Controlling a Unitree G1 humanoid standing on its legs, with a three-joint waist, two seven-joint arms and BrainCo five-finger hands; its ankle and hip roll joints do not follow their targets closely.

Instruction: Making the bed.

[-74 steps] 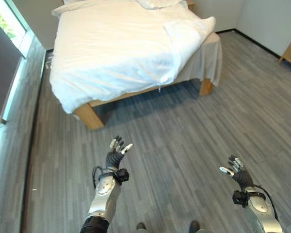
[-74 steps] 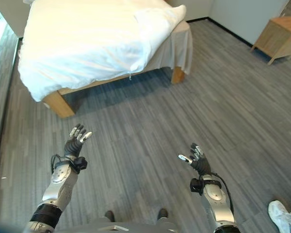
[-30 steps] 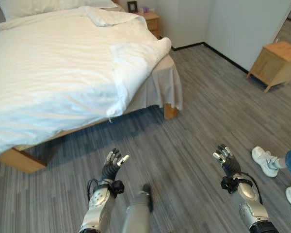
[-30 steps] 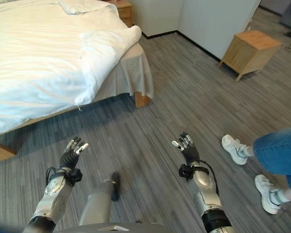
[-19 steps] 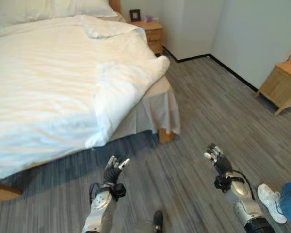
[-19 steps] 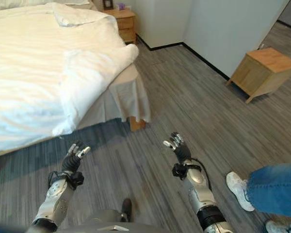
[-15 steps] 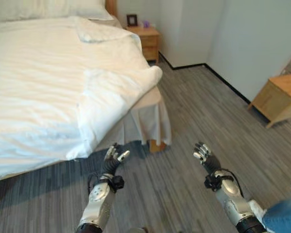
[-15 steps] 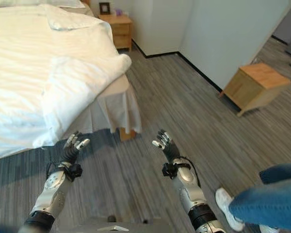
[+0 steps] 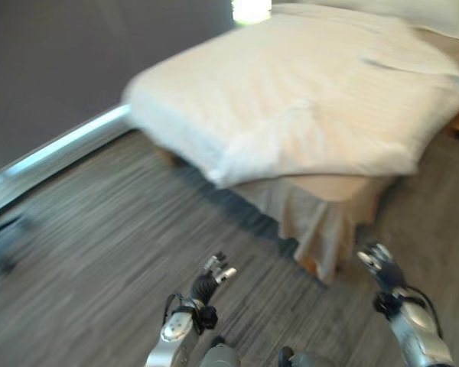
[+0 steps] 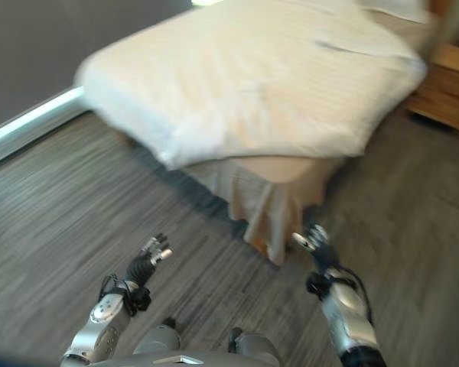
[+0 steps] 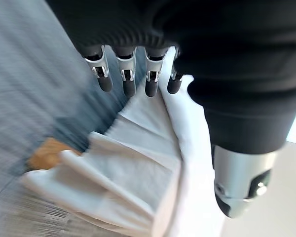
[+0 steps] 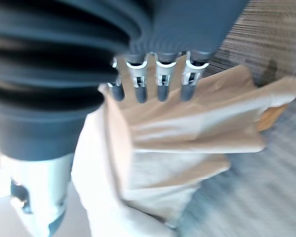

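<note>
Approaching corner of bed with rumpled white duvet (image 9: 314, 99), beige bed skirt (image 9: 321, 210) hanging below. Left hand (image 9: 208, 281) and right hand (image 9: 382, 267) both released, holding nothing, raised over grey plank floor (image 9: 99, 229). Judgement: reaching duvet's hanging edge first, then gripping.

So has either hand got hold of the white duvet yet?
No: the left hand and the right hand both hover with straight fingers over the grey floor, short of the white duvet.
</note>
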